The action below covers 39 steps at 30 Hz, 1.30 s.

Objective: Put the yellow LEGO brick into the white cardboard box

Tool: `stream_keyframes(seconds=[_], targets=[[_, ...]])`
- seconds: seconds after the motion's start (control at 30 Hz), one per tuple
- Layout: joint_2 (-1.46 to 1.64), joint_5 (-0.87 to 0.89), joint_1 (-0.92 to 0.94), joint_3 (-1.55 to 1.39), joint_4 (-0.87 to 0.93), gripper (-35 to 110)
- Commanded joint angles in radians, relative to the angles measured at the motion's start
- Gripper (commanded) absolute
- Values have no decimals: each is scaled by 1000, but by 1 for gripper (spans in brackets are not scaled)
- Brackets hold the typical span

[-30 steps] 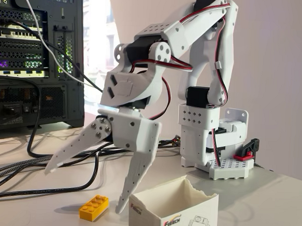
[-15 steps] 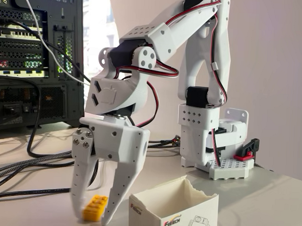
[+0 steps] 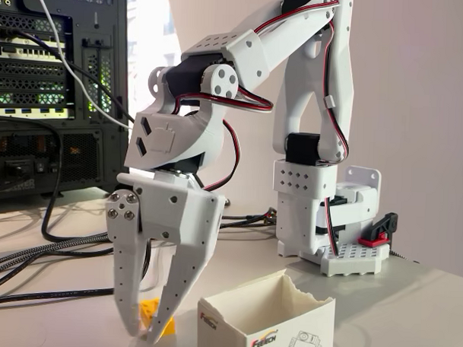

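Observation:
The yellow LEGO brick (image 3: 148, 310) lies on the white table at the bottom left of the fixed view, mostly covered by the white fingers. My gripper (image 3: 146, 334) points down at a slight tilt in front of it. The fingers are nearly closed in front of the brick, and the tips reach the table. The white cardboard box (image 3: 268, 323) stands just right of the gripper, open at the top with a ragged edge and a red-black logo on its side. A small gap separates the right finger from the box wall.
The arm's base (image 3: 314, 214) sits behind the box on a white studded plate (image 3: 358, 259). A black computer tower (image 3: 59, 91) stands at the back left. Several black cables (image 3: 61, 251) run across the table left of the gripper.
The gripper has swung left and down from a wide-open pose, and nearly closed its fingers in front of the brick. The brick has turned slightly behind the fingers.

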<state>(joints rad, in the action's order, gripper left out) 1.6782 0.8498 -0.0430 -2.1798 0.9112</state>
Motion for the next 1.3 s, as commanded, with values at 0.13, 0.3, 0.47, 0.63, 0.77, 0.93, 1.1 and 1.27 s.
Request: stream_keyframes(seconds=[0.13, 0.3, 0.47, 0.63, 0.77, 0.93, 1.1, 1.27], targets=[[169, -236, -17, 103, 232, 39], [193, -282, -17, 67, 267, 42], [193, -322, 6, -6, 201, 40], [172, -360, 35, -66, 115, 34], [138, -388, 52, -64, 95, 33], [78, -423, 63, -43, 69, 26], [64, -449, 66, -29, 69, 25], [72, -476, 66, -21, 63, 8]])
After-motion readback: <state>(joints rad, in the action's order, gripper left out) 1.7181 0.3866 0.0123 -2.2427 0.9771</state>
